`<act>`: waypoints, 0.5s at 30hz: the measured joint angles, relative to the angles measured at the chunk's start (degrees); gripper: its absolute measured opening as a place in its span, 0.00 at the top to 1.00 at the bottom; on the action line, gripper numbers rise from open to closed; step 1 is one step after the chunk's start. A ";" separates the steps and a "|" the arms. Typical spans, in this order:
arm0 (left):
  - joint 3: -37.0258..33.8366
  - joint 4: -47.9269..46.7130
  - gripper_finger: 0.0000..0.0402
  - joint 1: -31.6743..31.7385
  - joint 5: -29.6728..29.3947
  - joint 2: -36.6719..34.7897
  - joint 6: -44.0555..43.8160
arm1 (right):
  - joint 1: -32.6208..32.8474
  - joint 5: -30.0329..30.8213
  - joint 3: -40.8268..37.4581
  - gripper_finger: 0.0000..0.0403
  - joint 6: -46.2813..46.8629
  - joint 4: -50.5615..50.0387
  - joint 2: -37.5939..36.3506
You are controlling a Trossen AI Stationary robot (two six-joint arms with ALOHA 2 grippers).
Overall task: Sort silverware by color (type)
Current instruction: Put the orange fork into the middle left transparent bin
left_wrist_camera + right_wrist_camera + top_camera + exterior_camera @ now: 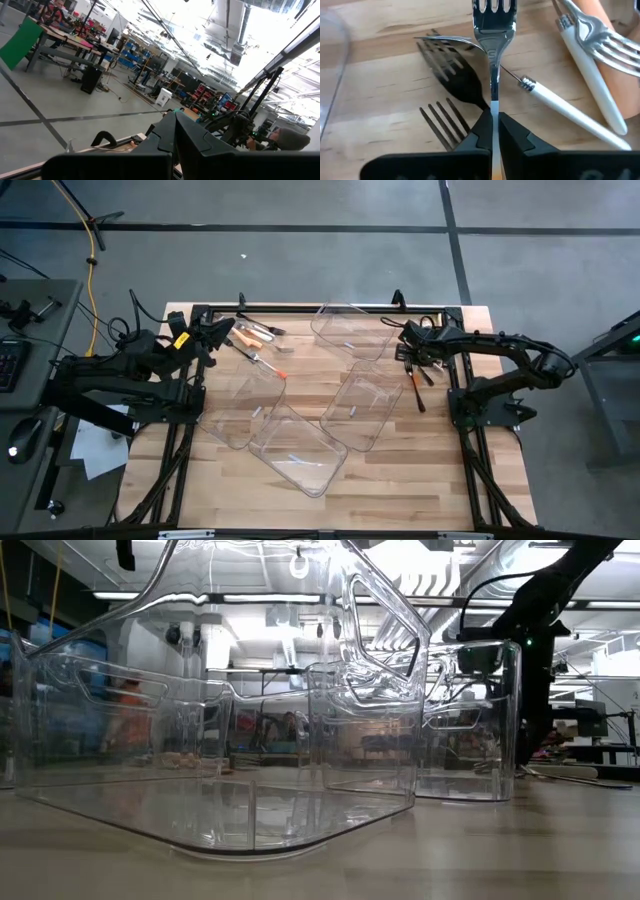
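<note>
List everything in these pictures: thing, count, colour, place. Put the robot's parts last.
clear bins: four, transparent plastic, spread over the middle of the table, one toward the far edge.
left pile of silverware: several pieces, orange and white handles, far left part of the table beside the left gripper.
right pile of silverware: several pieces, black forks, white handles and one orange handle, far right part of the table.
fork: one, silver head, handle colour hidden, clamped in the right gripper over the right pile.
table: one, light wood.
people: at least two, one in a grey cap, in the room behind.
left gripper: black, shut, far left by the pile.
right gripper: black, shut on the fork.
</note>
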 joint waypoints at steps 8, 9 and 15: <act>0.00 0.00 0.99 0.00 0.11 0.01 -0.01 | -0.02 1.65 1.25 1.00 -3.94 -5.22 -6.28; 0.00 0.00 0.99 0.00 0.11 0.00 -0.01 | -0.10 1.65 1.28 1.00 -4.39 -5.72 -7.24; 0.00 0.00 0.99 0.00 0.09 0.00 0.00 | -0.10 3.03 1.28 1.00 -4.60 -6.71 -12.20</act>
